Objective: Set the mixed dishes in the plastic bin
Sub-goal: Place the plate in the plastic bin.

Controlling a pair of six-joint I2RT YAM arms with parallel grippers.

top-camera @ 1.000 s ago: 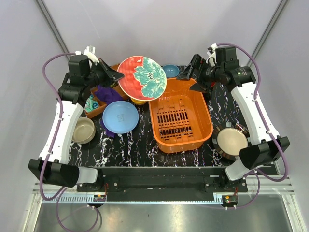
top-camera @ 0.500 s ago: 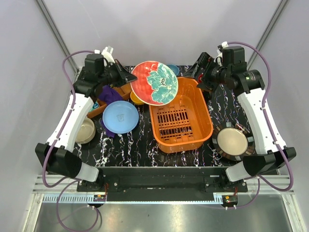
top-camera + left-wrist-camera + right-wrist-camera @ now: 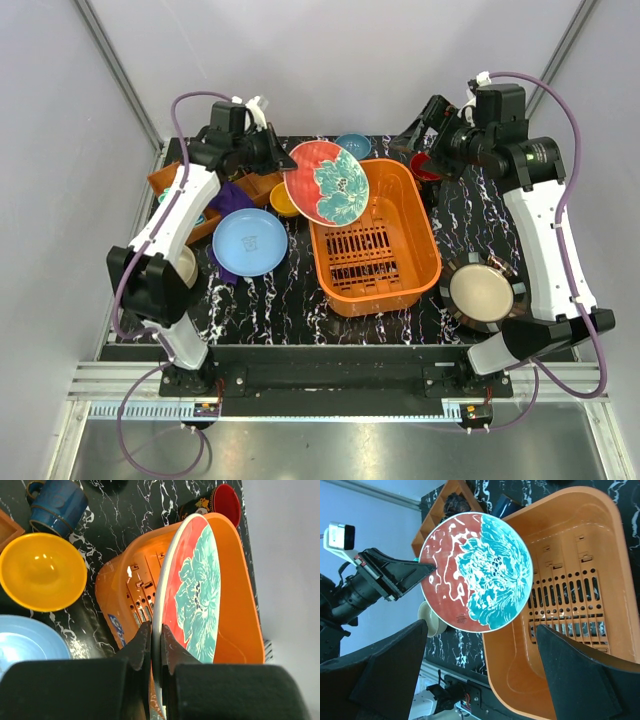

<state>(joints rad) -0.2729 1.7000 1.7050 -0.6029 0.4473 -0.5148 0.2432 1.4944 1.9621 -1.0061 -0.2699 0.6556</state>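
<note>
The black marbled table [image 3: 270, 300] is the widest thing in front of me. On it, right of centre, sits the orange plastic bin [image 3: 385, 300], with nothing lying on its slotted bottom.

Next in size is the red-and-green plate [image 3: 327, 183]. My left gripper [image 3: 156, 630] is clamped tight on its rim, one finger on each face, and carries it clear of the table. The plate is tilted up on its edge above the bin's far-left corner, with its patterned face turned toward the inside of the bin. From my left wrist its lower part overlaps the bin's left wall. I cannot tell whether it touches the rim.

The dark striped-rim plate [image 3: 482, 291] lies flat on the table just right of the bin, beside my right arm. The light blue plate [image 3: 250, 241] lies flat to the left of the bin, over part of a purple cloth [image 3: 232, 195]. A brown compartment tray [image 3: 170, 178] sits at the far left, partly under my left arm.

The beige bowl [image 3: 185, 268] rests near the left edge, half hidden by my left arm. The orange-yellow bowl [image 3: 42, 572] stands upright between the blue plate and the bin's far-left corner. The small blue bowl [image 3: 352, 146] is behind the bin, and the red mug [image 3: 220, 502] is off its far-right corner.

My right gripper [image 3: 482, 625] hangs above the far-right side of the bin with its fingers spread wide, holding nothing.
</note>
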